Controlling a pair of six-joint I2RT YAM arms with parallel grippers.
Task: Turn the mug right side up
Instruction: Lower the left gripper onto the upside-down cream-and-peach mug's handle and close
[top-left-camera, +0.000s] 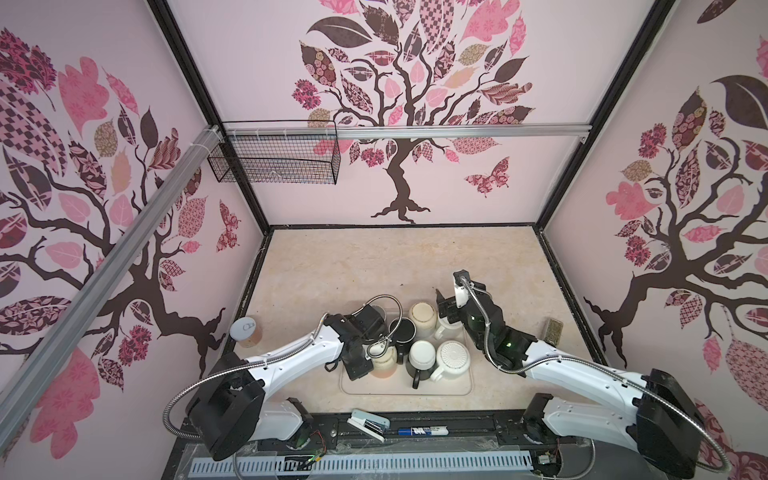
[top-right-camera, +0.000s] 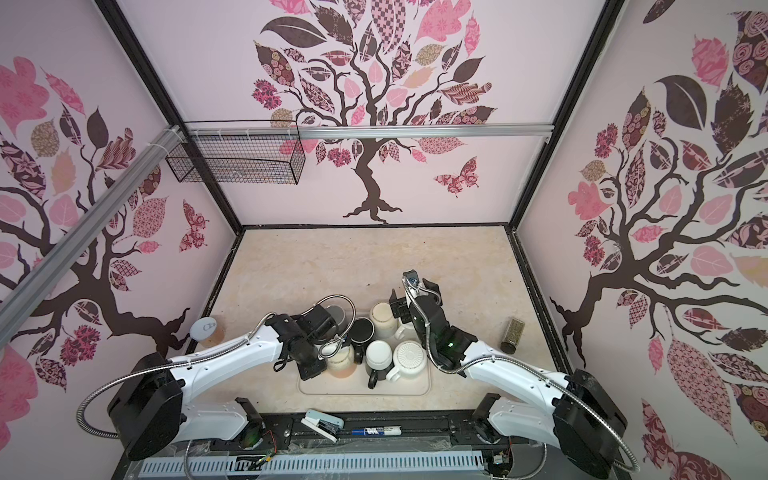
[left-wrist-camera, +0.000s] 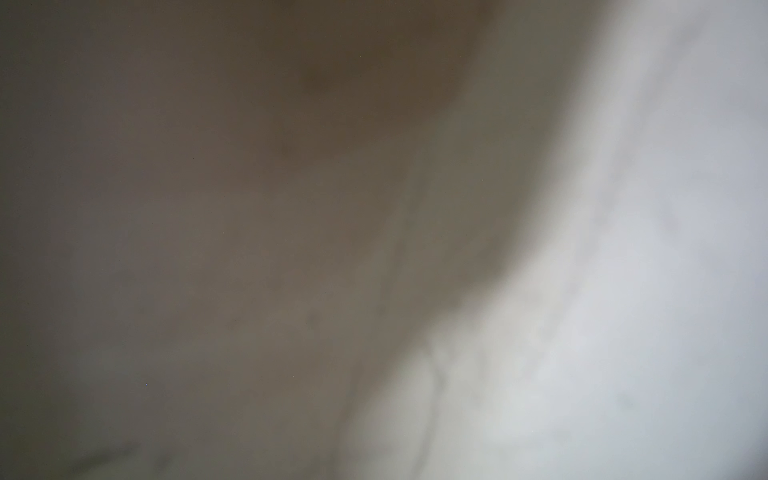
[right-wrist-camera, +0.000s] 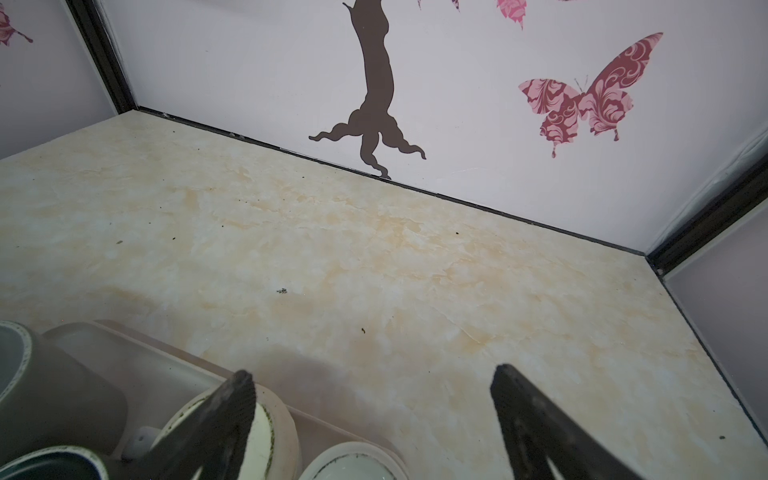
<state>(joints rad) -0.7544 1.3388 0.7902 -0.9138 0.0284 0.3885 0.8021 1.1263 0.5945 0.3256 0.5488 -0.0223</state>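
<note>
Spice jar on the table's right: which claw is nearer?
Right. Right claw sits left of the spice jar, over the tray edge; left claw is farther, across the tray.

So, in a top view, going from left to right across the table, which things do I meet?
First the jar with white lid, then the tray, then the small spice jar.

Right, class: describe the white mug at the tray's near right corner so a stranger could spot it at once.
Find the pale tray on the marble table, near its front edge. At the tray's near right corner stands a white mug. Unlike the smooth-topped black-handled mug beside it, its upward face carries a ribbed sunburst pattern.
</note>
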